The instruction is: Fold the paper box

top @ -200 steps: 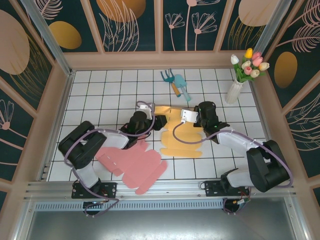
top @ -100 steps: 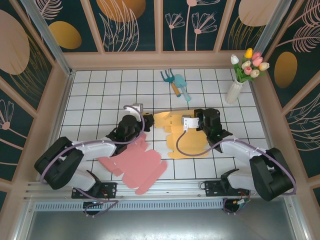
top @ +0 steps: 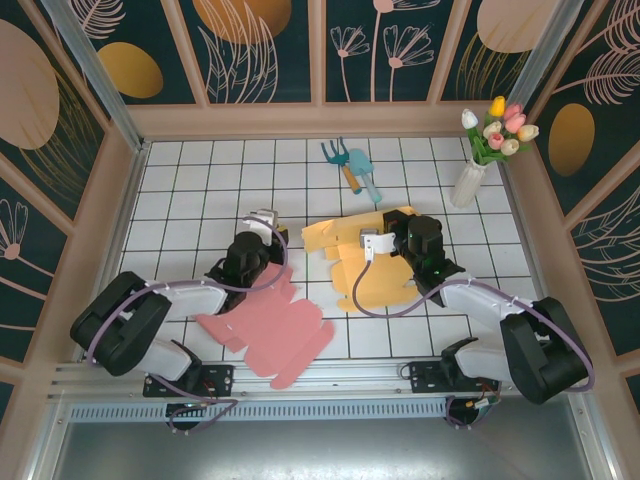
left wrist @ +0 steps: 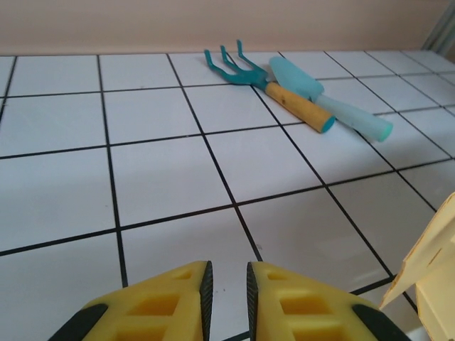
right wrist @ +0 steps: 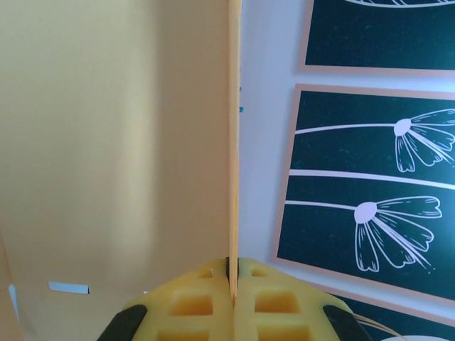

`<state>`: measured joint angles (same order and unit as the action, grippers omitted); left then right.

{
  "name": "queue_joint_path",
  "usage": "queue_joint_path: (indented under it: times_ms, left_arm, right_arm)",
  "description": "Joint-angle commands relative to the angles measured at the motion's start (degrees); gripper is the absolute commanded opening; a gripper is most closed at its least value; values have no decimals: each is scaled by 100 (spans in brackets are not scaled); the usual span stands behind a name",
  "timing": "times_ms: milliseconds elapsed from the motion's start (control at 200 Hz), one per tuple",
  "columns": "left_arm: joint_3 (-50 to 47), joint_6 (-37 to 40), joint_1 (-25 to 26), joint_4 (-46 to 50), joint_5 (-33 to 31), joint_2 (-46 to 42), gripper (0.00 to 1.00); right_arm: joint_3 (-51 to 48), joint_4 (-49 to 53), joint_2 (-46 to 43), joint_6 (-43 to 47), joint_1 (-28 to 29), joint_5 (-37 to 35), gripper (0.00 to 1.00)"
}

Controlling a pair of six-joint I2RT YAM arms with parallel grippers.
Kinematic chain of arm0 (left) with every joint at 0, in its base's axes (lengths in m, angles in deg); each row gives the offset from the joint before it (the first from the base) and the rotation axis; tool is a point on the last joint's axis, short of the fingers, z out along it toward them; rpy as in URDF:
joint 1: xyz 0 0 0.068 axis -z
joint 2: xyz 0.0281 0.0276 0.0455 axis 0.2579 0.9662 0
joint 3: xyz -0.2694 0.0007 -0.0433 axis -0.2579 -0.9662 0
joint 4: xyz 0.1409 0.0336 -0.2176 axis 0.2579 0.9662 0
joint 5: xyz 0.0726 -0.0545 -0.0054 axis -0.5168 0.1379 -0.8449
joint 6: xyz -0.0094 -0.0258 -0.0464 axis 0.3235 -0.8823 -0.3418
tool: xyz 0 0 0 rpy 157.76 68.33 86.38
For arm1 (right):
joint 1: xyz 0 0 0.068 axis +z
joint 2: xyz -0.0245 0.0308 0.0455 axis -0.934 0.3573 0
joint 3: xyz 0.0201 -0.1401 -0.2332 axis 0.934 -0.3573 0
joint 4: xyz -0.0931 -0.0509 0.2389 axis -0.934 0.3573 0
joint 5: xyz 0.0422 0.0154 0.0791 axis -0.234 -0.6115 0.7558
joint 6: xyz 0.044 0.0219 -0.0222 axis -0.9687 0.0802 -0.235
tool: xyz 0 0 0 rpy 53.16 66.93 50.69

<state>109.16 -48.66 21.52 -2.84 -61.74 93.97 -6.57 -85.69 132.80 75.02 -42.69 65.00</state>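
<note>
Overhead, the bench (top: 190, 190) is a white tiled surface ruled with a black grid, closed in by a pale wooden frame and dark teal wall panels (top: 260, 50) painted with flowers and gold ovals. The right wrist view shows the same panels (right wrist: 377, 177) with white daisy outlines.

The right claw (top: 375, 240) is clamped on the yellow paper box (top: 375, 285). Its pads are pressed together on the sheet's thin edge (right wrist: 232, 142), and part of the sheet is raised off the tiles.

The left claw (left wrist: 226, 273) hangs low over bare tiles with its pads only narrowly apart and nothing between them. A corner of the yellow box (left wrist: 434, 277) stands just to its right.

Ahead of the left claw, well apart from it, lie a teal hand rake (left wrist: 234, 65) and a teal trowel (left wrist: 327, 106), side by side. A flat pink paper sheet (top: 275, 330) lies behind the left claw (top: 262, 222), toward the arm bases.

A white vase of tulips (top: 465, 185) stands beyond the right claw, by the far right corner.
</note>
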Motion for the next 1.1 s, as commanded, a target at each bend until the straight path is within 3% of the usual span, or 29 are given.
queue_joint_path:
  times_ms: [0, 340, 595, 1096]
  left_arm:
    - [317, 491, -6, -387, 278, 202, 22]
    - [556, 554, -8, -690, 1156, 1011, 21]
    - [584, 398, -5, -870, 1847, 1046, 23]
    - [885, 219, -4, -971, 2275, 1485, 24]
  right_arm:
    - [-94, -325, -105, 195, 31, 164, 0]
    - [-176, -700, 81, 27, -26, 265, 0]
    - [-223, -1148, 588, 12, -27, 123, 0]
    - [-149, -2883, 1518, -791, 140, -32, 0]
